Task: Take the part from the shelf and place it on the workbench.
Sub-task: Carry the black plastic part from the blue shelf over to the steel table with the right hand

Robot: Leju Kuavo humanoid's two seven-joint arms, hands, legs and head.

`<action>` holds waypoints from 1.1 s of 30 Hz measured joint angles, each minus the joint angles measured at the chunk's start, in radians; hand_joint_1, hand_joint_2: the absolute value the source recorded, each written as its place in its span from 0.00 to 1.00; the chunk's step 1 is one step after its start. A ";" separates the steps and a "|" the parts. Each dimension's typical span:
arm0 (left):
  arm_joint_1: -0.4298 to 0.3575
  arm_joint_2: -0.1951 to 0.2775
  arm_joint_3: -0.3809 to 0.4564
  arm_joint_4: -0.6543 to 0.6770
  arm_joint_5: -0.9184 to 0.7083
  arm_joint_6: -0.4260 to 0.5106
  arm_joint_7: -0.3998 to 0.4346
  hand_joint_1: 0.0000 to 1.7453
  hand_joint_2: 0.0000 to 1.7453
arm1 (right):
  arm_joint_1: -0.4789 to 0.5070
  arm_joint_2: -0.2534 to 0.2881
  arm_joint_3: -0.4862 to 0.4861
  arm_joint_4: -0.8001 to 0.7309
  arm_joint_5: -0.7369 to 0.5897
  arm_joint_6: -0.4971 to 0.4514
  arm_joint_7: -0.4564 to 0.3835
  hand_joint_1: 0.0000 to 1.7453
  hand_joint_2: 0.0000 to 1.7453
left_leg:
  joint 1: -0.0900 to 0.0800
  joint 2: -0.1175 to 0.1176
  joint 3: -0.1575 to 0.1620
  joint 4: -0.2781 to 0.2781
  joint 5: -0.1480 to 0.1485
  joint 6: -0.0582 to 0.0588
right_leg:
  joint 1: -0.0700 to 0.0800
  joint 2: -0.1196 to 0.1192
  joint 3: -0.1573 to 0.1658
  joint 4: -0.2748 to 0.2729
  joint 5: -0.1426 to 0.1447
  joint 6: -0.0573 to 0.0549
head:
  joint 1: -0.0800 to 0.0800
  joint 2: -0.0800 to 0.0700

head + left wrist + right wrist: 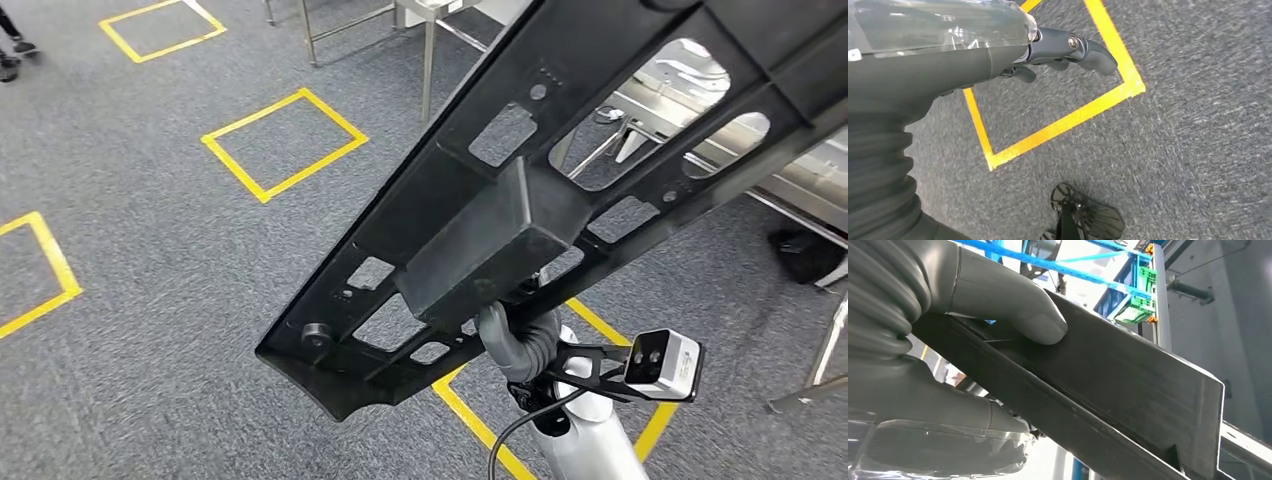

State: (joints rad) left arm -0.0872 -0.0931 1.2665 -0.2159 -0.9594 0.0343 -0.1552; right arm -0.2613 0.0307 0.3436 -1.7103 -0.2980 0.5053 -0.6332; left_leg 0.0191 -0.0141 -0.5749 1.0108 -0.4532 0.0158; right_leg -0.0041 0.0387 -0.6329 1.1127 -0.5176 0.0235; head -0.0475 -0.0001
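I have the part (520,215), a long black frame with cut-outs, off the shelf and carried in the air over the grey carpet (150,300), slanting up across my head view. My right hand (520,340) grips it from beneath, thumb (1013,310) pressed flat on its face. My left hand (1068,50) hangs empty over the floor, fingers loosely curled, I think. The metal workbench (800,180) lies ahead to the right; reaching it and setting the part down remain.
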 joint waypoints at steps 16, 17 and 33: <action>0.000 -0.002 -0.006 0.000 -0.025 -0.016 -0.016 0.00 1.00 | 0.022 -0.002 -0.008 -0.043 0.008 -0.018 -0.003 1.00 1.00 | -0.015 0.044 -0.011 0.107 -0.100 -0.029 | 0.011 -0.052 0.059 -0.131 0.079 -0.056 | 0.000 0.000; 0.001 -0.002 -0.006 0.000 -0.026 -0.016 -0.016 0.00 1.00 | 0.022 -0.002 -0.008 -0.044 0.007 -0.019 -0.003 1.00 1.00 | -0.014 0.031 -0.026 0.141 -0.118 -0.030 | 0.010 -0.047 0.059 -0.131 0.079 -0.058 | 0.000 0.000; 0.001 0.011 -0.008 0.000 -0.025 -0.042 -0.036 0.00 1.00 | 0.050 -0.007 -0.019 -0.074 0.028 -0.023 -0.016 1.00 1.00 | 0.003 0.001 0.013 -0.001 -0.014 -0.002 | 0.002 0.001 -0.015 0.018 -0.002 0.002 | 0.000 0.000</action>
State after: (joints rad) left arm -0.0863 -0.0818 1.2589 -0.2155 -0.9841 -0.0072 -0.1911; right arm -0.2114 0.0240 0.3250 -1.7843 -0.2701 0.4821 -0.6496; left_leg 0.0223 -0.0128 -0.5624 1.0102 -0.4675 0.0137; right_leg -0.0026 0.0401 -0.6476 1.1310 -0.5200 0.0252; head -0.0473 -0.0001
